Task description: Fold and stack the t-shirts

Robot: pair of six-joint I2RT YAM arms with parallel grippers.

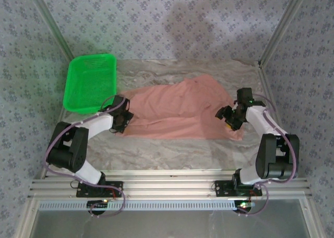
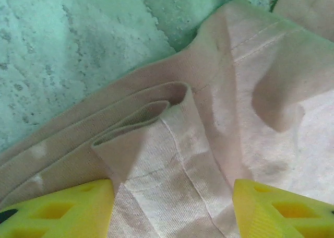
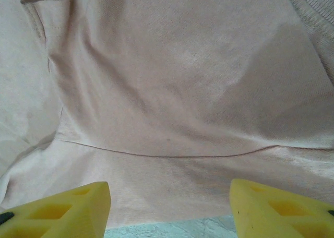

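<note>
One salmon-pink t-shirt [image 1: 182,110] lies spread and rumpled across the middle of the table. My left gripper [image 1: 124,118] sits at its left end, the right gripper [image 1: 229,115] at its right end. In the left wrist view the left gripper [image 2: 172,217] stands open, yellow fingers [image 2: 57,209] wide apart over a ribbed, folded edge of the t-shirt [image 2: 156,144]. In the right wrist view the right gripper [image 3: 169,212] is open too, fingers [image 3: 282,209] either side of the stitched hem of the t-shirt [image 3: 172,165]. No cloth is pinched.
A green plastic basket [image 1: 90,81] stands at the back left, close to the left arm. The marbled tabletop [image 1: 172,154] shows in front of the shirt. Patterned walls and metal frame posts enclose the table on three sides.
</note>
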